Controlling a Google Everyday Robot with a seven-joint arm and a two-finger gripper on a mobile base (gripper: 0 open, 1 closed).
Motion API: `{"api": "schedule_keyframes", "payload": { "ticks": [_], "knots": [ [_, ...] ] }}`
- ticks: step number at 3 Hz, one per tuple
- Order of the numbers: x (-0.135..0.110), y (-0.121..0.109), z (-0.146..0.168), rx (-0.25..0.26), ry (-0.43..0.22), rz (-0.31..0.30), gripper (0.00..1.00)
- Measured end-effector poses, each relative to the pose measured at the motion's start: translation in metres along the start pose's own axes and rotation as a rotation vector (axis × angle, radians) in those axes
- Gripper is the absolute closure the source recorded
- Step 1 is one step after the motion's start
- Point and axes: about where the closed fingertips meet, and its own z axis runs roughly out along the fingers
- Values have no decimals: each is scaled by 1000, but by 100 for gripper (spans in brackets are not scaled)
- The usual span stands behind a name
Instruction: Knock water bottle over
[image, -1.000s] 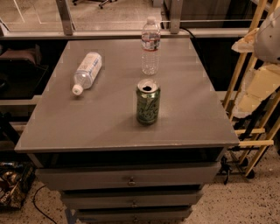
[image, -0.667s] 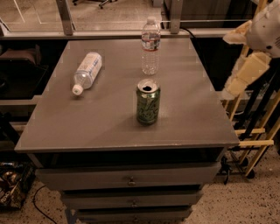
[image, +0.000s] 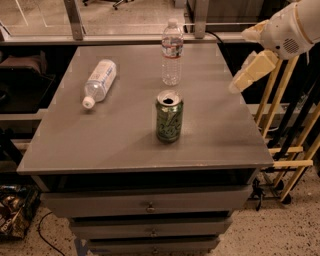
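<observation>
Our hand (image: 248, 75) now hangs nearer, right of the green can (image: 169, 116) at the edge of the surface (image: 100, 142); its fingers are apart. The water bottle (image: 172, 52) stands upright behind the can, untouched.

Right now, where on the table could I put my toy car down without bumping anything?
The front strip of the table, between the lying bottle, the green can and the front edge, is bare. The back left corner too. It is tighter between the can and the standing water bottle, and the gripper hovers by the right edge.
</observation>
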Motion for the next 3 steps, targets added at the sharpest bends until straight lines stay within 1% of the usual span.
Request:
{"api": "schedule_keyframes", "payload": {
  "ticks": [1, 2, 3],
  "knots": [
    [0, 1, 0, -3, 1, 0, 0],
    [-16, 8, 35, -61, -84, 41, 0],
    [-42, 14, 78, -91, -177, 66, 0]
  ]
}}
